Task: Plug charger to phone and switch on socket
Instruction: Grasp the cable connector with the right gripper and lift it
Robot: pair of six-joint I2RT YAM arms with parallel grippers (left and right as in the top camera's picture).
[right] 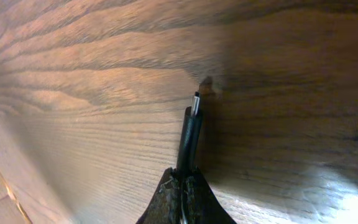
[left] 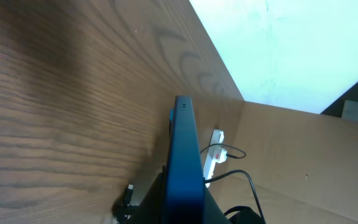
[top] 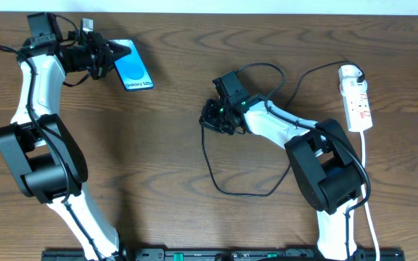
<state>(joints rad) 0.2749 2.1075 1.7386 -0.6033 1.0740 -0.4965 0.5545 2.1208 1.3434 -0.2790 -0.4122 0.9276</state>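
Observation:
The phone (top: 135, 71), blue-screened, is at the back left with my left gripper (top: 115, 54) shut on its near end. In the left wrist view the phone (left: 185, 143) stands edge-on between the dark fingers (left: 156, 202). My right gripper (top: 212, 116) is at mid-table, shut on the charger (top: 227, 190), whose thin black cable loops over the wood. In the right wrist view the charger's connector (right: 190, 130) sticks out past the closed fingertips (right: 166, 190), its metal tip just above the table. The white socket (top: 355, 98) lies at the far right, apart from both grippers.
The socket's thick white cord (top: 366, 181) runs down the right side past the right arm's base. From the left wrist, the socket (left: 213, 155) and a black cable (left: 244, 177) show beyond the phone. A pale wall borders the table's far edge.

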